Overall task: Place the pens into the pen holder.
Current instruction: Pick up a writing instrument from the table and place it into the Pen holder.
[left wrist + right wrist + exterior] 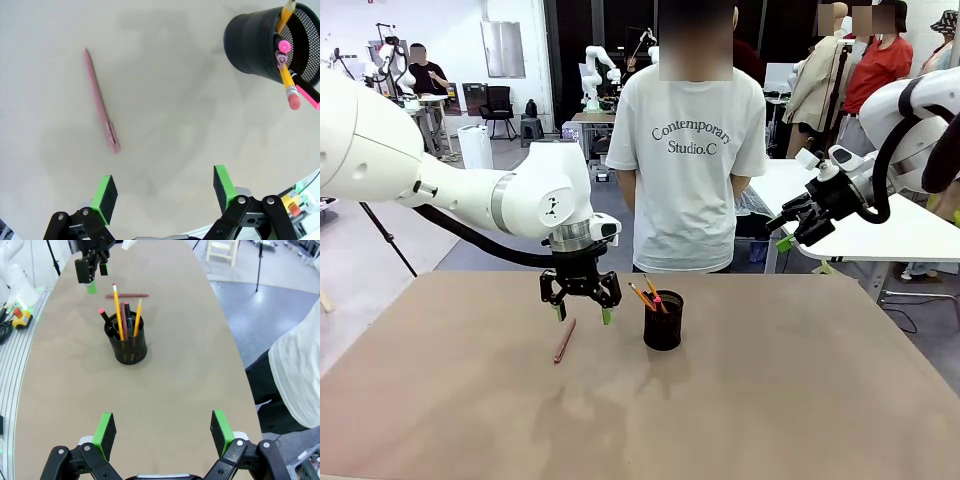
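Nearest to us on the matte tan tabletop (pixel 800 400) lies one loose pen (pixel 564 341), a slim reddish-brown stick with a pointed tip and a clipped cap. In the left wrist view it looks dusty pink and smooth. It rests flat, left of the table's middle and closer to the far edge than the near one, angled a little off square to that edge.

Just beyond it hangs our left gripper (pixel 581 303), black with green pads, pointing straight down. Its fingers stand wide apart and hold nothing. The pen lies below it and slightly to its left, clear of both pads.

To the right of that gripper, at about the same depth, stands the holder (pixel 663 320), a short black wire-mesh cup with a solid rim, upright on the table. Pens stick out of it at a slant: two yellow pencils (pixel 117 310), one with its pink eraser up and the other with its sharpened tip up, a dark pen (pixel 108 322) with a pink-red end, and a reddish-brown stick (pixel 123 320). All are longer than the cup is tall.

Farther off, our right gripper (pixel 802 228) is raised above the table's far right corner. Its fingers are spread wide too, and it grips nothing.

Behind the far edge stands a person (pixel 690 150) in a white printed T-shirt.
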